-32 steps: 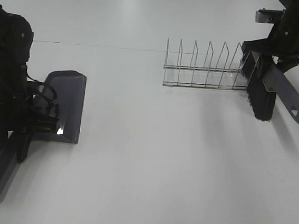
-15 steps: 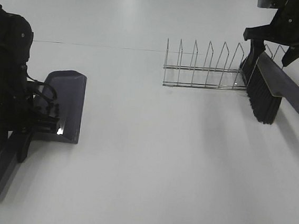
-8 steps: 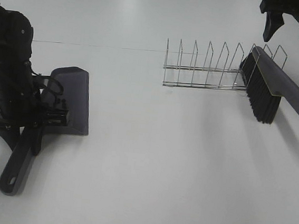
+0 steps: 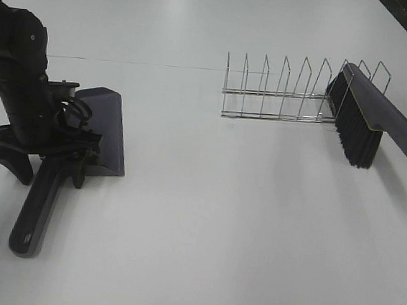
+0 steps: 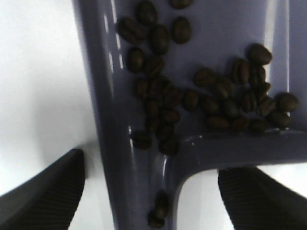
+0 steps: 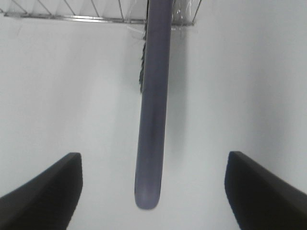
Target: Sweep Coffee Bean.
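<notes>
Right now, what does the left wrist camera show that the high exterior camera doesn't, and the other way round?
Only the left wrist view shows the small dark brown coffee beans lying in the pan. Only the high view shows the wire rack, the purple brush with black bristles leaning against it, and the pan's long handle. Both show the purple plastic dustpan and the open left hand straddling it.

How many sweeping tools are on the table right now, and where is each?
2. The purple dustpan lies on the table's left side under the left arm, coffee beans in it. The brush leans at the wire rack's right end. Nothing else seems hidden.
</notes>
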{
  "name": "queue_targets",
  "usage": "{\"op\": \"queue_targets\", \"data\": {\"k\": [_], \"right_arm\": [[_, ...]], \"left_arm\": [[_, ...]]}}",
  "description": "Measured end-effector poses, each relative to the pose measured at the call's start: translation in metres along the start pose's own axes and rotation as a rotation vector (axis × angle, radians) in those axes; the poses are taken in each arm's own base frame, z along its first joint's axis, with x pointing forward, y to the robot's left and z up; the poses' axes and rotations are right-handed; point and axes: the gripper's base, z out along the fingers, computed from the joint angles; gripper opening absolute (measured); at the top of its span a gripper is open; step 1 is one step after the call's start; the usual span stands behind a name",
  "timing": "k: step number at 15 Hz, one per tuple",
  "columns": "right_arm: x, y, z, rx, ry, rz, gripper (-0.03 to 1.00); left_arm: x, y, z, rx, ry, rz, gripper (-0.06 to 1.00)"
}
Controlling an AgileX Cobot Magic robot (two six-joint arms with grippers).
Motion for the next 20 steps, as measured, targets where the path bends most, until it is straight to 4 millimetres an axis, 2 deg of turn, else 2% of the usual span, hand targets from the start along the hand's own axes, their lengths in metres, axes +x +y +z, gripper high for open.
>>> {"op": "queue_targets", "data": {"k": [4,5,6,9,10,11,14,15,17,20], "right_arm": [[0.066,0.005,-0.025,-0.015,0.002,-0.012,0.71],[0.084,0.007,-0.025,-0.022,0.011,-0.011,0.71],[0.111,0.01,-0.023,-0.037,0.009,-0.005,0.71],[0.168,0.014,-0.014,-0.044,-0.012,-0.011,0.71],[0.185,0.015,-0.011,-0.043,-0.027,-0.017,0.71],[0.193,0.016,-0.01,-0.042,-0.034,-0.022,0.71],[0.236,0.019,-0.007,-0.043,-0.097,-0.028,0.71],[0.26,0.021,-0.011,-0.051,-0.148,-0.028,0.71],[0.277,0.023,-0.012,-0.055,-0.173,-0.031,0.71],[0.3,0.027,-0.022,-0.083,-0.295,-0.026,0.71]], "left_arm": [[-0.006,-0.002,-0.014,-0.01,-0.02,0.022,0.74],[-0.006,-0.002,-0.022,-0.011,-0.035,0.028,0.74],[-0.005,-0.003,-0.046,-0.009,-0.082,0.04,0.74],[0.009,-0.001,-0.095,-0.019,-0.151,0.065,0.74],[0.017,0.001,-0.11,-0.034,-0.162,0.075,0.74],[0.02,0.002,-0.117,-0.04,-0.167,0.078,0.74],[0.048,0.008,-0.161,-0.056,-0.196,0.088,0.74],[0.069,0.012,-0.183,-0.044,-0.242,0.089,0.74],[0.09,0.017,-0.193,-0.039,-0.264,0.09,0.74],[0.139,0.031,-0.198,-0.027,-0.306,0.091,0.74]]}}
